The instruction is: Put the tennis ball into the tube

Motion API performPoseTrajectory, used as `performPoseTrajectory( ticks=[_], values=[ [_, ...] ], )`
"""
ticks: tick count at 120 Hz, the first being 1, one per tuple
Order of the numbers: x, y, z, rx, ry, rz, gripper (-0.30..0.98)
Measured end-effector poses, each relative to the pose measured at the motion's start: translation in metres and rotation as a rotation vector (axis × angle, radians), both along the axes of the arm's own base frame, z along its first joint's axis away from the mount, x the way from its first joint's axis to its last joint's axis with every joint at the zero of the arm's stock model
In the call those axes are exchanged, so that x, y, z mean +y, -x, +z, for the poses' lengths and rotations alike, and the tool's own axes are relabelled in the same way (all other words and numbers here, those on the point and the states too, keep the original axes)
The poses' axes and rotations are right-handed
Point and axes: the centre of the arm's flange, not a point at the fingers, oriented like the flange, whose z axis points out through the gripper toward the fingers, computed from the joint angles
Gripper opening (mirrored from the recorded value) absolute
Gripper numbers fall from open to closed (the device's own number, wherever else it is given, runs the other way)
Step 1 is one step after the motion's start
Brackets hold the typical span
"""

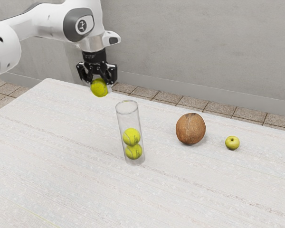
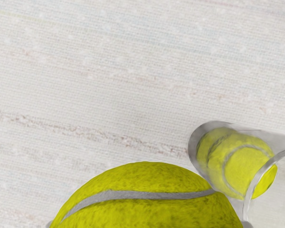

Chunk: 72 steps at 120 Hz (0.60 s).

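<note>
The pale worktop [image 1: 61,142] lies below the tool [image 1: 100,86], which is clamped on the tennis ball [image 1: 99,89]. We judge the ball light, springy and non-slip; we should grip its widest part, underside free for the clear tube [image 1: 128,119] below the tool.

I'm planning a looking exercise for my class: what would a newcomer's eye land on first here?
Probably the bright yellow-green tennis ball held in the air by the black gripper. Next comes the clear tube standing on the pale table, two more balls stacked inside it. Toward the exterior view's right, a rough brown coconut stands out, with a small yellow-green apple beyond it.
</note>
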Motion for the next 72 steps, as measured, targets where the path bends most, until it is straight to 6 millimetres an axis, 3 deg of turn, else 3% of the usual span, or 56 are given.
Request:
performPoseTrajectory(
  ticks=[31,67,72],
  values=[
    [-0.065,-0.013,-0.014,0.044,0.008,0.032,0.34],
    [-0.089,-0.017,-0.023,0.049,0.011,0.112,0.35],
    [-0.090,-0.017,-0.024,0.050,0.015,0.125,0.40]
  ],
)
